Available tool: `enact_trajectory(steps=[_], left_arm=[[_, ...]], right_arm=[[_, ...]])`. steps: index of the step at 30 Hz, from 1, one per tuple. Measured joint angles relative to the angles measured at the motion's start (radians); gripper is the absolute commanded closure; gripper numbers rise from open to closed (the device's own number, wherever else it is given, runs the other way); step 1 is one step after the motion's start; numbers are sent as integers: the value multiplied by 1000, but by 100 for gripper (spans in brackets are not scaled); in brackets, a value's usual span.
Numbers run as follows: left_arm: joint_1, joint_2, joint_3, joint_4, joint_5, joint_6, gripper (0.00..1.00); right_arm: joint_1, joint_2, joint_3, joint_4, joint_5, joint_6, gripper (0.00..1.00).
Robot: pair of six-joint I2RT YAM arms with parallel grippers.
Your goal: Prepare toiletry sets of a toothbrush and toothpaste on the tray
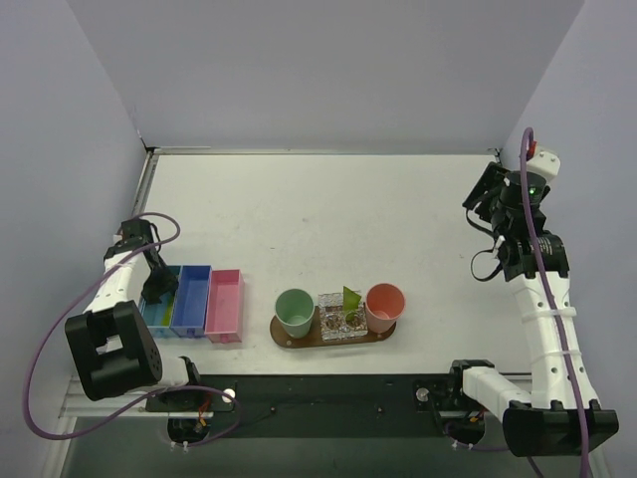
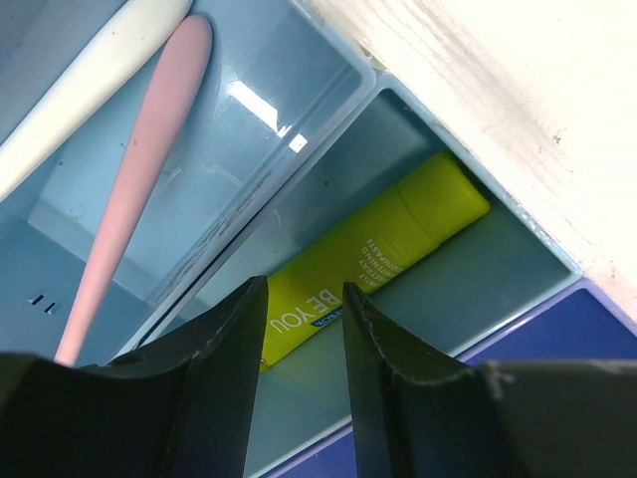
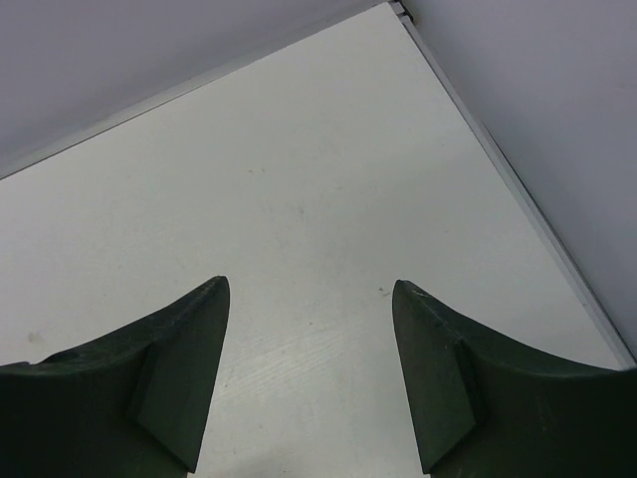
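Note:
In the left wrist view a yellow-green toothpaste tube (image 2: 383, 244) lies in a pale blue bin compartment (image 2: 498, 284). My left gripper (image 2: 304, 294) hangs just above the tube's lower end, fingers apart and gripping nothing. A pink toothbrush (image 2: 139, 169) and a white one (image 2: 80, 80) lie in the neighbouring compartment. The wooden oval tray (image 1: 309, 342) sits at the front centre of the table. It carries a green cup (image 1: 295, 312), a clear glass holder (image 1: 341, 319) with a green piece (image 1: 350, 298) sticking up, and a pink cup (image 1: 384, 306). My right gripper (image 3: 311, 329) is open over bare table at the far right.
Three bins stand side by side left of the tray: teal (image 1: 157, 311), blue (image 1: 191, 299) and pink (image 1: 224, 304). My left gripper (image 1: 159, 287) is over the teal one. Walls close the table on the left, back and right.

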Motion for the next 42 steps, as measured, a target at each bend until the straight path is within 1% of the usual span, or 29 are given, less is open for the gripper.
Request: enact_trajectory(steps=[7,11,19,26,31,35,36,37,40,41,42], left_arm=[[0,8,0,40,44,18,51],[15,77,20,51,98,37,51],[44,131,61,43,187,70,51],[44,193,117,18,175,47,52],[37,180,108,21,143,-2,51],[37,183,105,24,141,-11,52],[37,187,107,23,142,-12,53],[37,193,111,18,142,-13,60],[37,220,130,2,141,-18,72],[36,228,135,-3,141,-18,77],[36,236,141,-8,142,-19,80]], right_arm=[[-1,70,0,-23,66,58,41],[-1,113,2,-40,93,74,41],[0,182,57,-64,129,75,42],[20,263,157,-62,140,78,42],[33,298,169,-61,140,79,42],[34,295,168,-60,140,82,42],[34,293,166,-57,141,82,42],[34,291,160,-53,143,83,42],[34,277,132,-47,148,90,42],[34,270,118,-45,151,94,42],[34,264,105,-45,153,100,42]])
